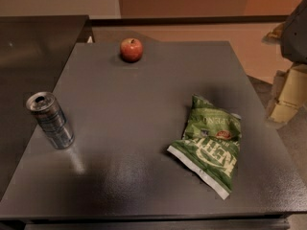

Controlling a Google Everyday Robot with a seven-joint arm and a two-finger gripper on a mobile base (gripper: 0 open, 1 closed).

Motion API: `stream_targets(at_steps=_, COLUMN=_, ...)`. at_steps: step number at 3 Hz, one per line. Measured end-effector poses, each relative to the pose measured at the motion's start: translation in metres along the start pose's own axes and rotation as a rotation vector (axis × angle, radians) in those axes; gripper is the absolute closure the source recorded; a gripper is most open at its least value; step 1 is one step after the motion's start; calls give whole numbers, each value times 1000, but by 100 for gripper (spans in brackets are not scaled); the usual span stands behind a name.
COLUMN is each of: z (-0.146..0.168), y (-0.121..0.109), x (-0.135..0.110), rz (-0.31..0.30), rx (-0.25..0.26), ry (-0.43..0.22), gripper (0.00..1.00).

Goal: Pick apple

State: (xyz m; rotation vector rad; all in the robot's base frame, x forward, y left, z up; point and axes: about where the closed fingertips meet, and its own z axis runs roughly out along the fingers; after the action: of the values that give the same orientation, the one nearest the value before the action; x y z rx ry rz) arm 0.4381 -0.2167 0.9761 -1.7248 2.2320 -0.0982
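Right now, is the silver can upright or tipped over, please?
Upright: the can stands on its base, top up. The claw is at the right edge.

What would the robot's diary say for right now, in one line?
apple: far end of table, not yet picked | gripper: beyond table's right edge, far from apple | nearby: can, chip bag

My gripper (290, 92) hangs at the right of the frame, off the right edge of the grey table (134, 176). 3 things stand on the top.
- Apple (131, 50): upper centre, near the far edge, bare surface on every side.
- Silver can (50, 120): upright at the left edge, well apart from the apple.
- Green chip bag (208, 145): lying flat at lower right, the obstacle closest to my gripper.

A wide bare lane runs across the middle, between bag and apple.
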Motion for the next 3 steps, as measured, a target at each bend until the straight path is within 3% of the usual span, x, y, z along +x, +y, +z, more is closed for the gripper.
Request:
stream_targets(at_steps=1, z=1, y=-5, x=-4, rz=13, rx=1, ry=-8, gripper=0)
stream_targets(at_steps=3, z=34, y=-51, x=-19, rz=123, rx=32, ry=-133, gripper=0)
